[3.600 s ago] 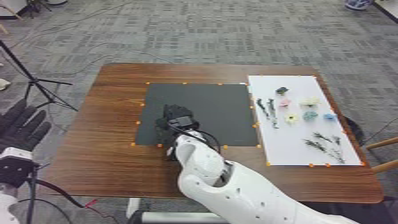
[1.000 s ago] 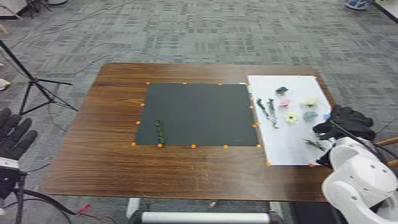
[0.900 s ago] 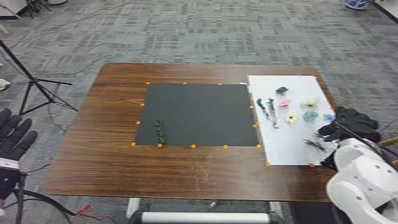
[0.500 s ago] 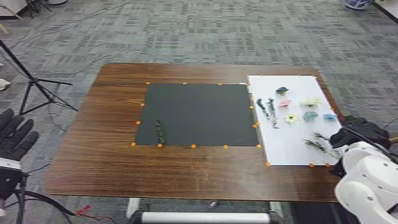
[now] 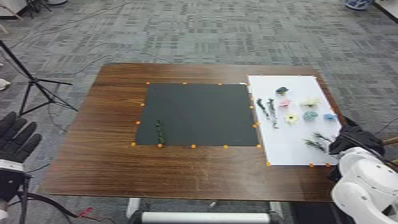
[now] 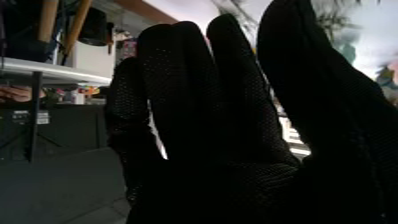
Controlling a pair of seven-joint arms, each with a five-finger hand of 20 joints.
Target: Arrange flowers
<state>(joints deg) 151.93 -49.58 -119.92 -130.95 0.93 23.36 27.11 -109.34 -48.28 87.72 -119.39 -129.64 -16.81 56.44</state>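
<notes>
My right hand (image 5: 355, 139) is at the right edge of the white sheet (image 5: 282, 142), beside the leafy sprigs (image 5: 317, 143) there. In the right wrist view the fingers of the right hand (image 6: 204, 120) are straight, with nothing held. One green stem (image 5: 160, 132) lies upright on the lower left of the dark mat (image 5: 200, 112). Farther up the sheet are dark stems (image 5: 272, 111), a pink flower (image 5: 284, 103), a yellow flower (image 5: 290, 119), a cream flower (image 5: 309, 102), blue flowers (image 5: 310, 116) and a dark green piece (image 5: 282, 91). My left hand (image 5: 16, 140) stays open, left of the table.
Small orange markers line the mat and the sheet on the brown table (image 5: 107, 165). A black tripod (image 5: 37, 80) stands on the floor beyond the table's left side. A wooden chair part is close by the right arm.
The right hand moved from the mat to the sheet's right edge, uncovering the green stem. More recently it drew off the sprigs, then shifted slightly. The left hand has barely moved.
</notes>
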